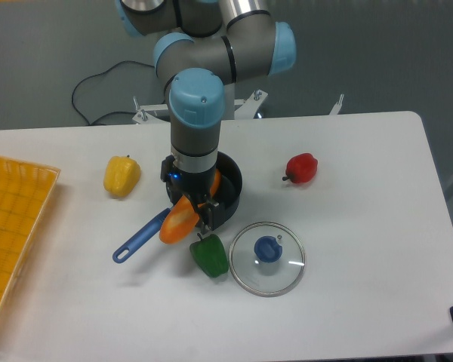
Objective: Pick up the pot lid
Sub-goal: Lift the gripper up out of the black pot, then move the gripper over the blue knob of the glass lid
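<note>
My gripper (189,207) hangs over the dark pan, its two fingers spread apart on either side of an orange carrot-shaped item. The carrot shows no sign of being held. To the gripper's lower right, the pot lid (249,277) lies on the table, a round clear disc with a silvery rim. Its blue round knob (268,249) faces up, and nothing touches it. The gripper body hides part of the pan.
The black pan (229,181) has a blue handle (142,235) pointing lower left. The orange carrot (179,223) lies across its edge. A green pepper (209,256) is beside the lid. Farther off are a yellow pepper (121,176), a red item (301,168) and an orange bin (11,226).
</note>
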`<move>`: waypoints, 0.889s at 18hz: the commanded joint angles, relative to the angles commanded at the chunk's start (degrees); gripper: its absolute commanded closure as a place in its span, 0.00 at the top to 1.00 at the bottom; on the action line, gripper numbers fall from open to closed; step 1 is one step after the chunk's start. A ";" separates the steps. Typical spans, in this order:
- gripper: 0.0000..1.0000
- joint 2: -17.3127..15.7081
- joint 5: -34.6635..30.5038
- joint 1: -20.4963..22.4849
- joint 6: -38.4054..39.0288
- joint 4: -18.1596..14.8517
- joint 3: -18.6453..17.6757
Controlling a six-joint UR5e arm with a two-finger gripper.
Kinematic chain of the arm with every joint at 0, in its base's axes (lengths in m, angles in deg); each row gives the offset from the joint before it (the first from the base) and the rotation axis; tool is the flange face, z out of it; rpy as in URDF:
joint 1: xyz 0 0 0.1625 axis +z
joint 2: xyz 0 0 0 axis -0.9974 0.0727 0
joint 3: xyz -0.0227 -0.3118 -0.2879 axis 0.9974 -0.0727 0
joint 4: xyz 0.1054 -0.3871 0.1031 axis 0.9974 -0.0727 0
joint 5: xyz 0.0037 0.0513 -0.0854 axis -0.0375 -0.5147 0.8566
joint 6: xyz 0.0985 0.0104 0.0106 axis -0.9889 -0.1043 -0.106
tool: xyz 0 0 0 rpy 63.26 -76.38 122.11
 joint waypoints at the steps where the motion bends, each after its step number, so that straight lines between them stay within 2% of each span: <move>1: 1.00 0.09 -1.84 0.00 -0.44 -0.09 0.00; 8: 1.00 1.40 -8.26 0.09 -3.60 -1.23 1.40; 12: 1.00 2.54 -8.53 1.75 -4.39 -1.06 2.98; 16: 1.00 4.39 -10.28 3.43 -11.23 -0.97 3.07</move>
